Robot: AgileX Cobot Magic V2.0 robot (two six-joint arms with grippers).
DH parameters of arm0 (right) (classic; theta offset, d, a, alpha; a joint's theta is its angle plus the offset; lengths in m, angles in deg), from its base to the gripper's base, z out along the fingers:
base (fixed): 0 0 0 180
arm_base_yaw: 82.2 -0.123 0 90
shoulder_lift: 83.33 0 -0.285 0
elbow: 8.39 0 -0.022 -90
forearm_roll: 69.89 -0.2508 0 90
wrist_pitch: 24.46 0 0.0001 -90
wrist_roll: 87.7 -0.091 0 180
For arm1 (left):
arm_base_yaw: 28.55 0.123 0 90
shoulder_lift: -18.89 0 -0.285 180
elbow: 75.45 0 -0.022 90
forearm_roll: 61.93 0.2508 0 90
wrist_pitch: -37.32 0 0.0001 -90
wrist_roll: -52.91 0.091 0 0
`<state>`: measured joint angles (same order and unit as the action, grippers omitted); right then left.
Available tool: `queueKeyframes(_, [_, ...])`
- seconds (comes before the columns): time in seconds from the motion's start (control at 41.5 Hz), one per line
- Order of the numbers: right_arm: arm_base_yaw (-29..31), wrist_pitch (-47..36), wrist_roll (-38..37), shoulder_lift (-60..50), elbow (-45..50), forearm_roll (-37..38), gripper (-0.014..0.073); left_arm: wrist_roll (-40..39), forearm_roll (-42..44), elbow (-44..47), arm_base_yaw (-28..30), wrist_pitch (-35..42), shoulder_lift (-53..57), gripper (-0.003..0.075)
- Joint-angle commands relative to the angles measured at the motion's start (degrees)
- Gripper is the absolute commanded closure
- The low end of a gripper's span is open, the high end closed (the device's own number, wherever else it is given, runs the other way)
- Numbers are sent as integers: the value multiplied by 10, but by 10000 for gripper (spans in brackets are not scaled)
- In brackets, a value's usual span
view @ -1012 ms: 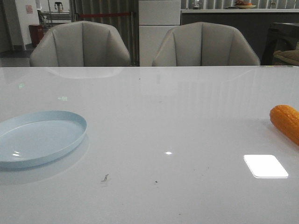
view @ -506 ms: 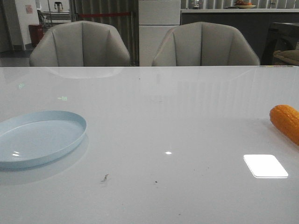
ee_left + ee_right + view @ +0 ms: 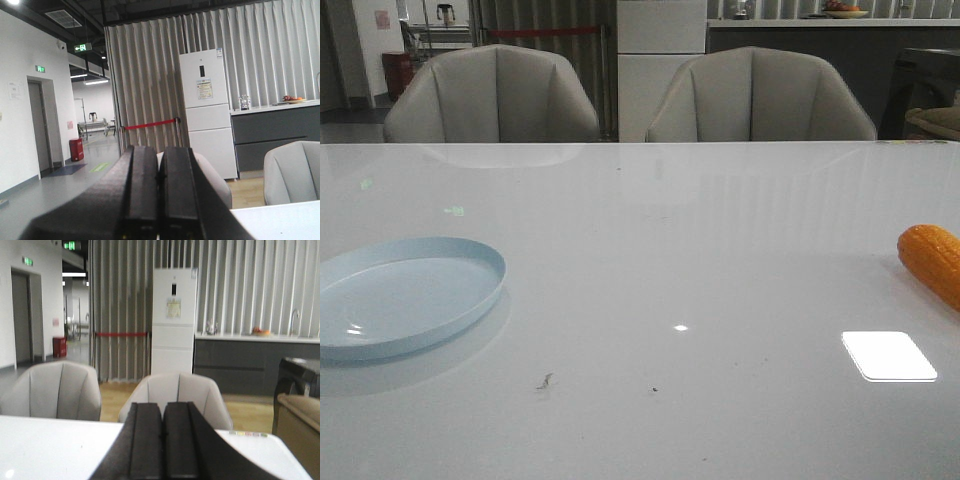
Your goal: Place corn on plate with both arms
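Task not yet begun — corn (image 3: 932,262) lies on the table (image 3: 680,260) well apart from the empty plate (image 3: 405,296); left gripper (image 3: 159,195) and right gripper (image 3: 162,440) both closed, holding nothing.

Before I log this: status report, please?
Left gripper and right gripper shut, empty. Corn far right on table, plate far left. Nothing between.

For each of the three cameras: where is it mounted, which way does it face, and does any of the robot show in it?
Front view: looks forward over the white table at the plate, the corn and two chairs; no robot part shows.
Left wrist view: on the left arm, facing the room; the left gripper shut.
Right wrist view: on the right arm, facing the chairs; the right gripper shut.
Shared: both wrist views show the white fridge and the curtain.
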<state>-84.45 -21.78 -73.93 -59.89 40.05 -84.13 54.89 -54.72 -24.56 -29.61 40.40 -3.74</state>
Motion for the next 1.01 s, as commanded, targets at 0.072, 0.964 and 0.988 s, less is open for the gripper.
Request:
queueKeyframes(0.072, [3, -2, -2, 148, -106, 0, 536, -3, 0, -113, -4, -8, -140, 624])
queueKeyframes(0.964, [2, 99, -2, 463, -133, -1, 535, -3, -5, -129, -4, -78, -390, 619])
queueKeyframes(0.988, [2, 104, -2, 464, -133, -1, 534, -3, -6, -129, -4, -86, -392, 617])
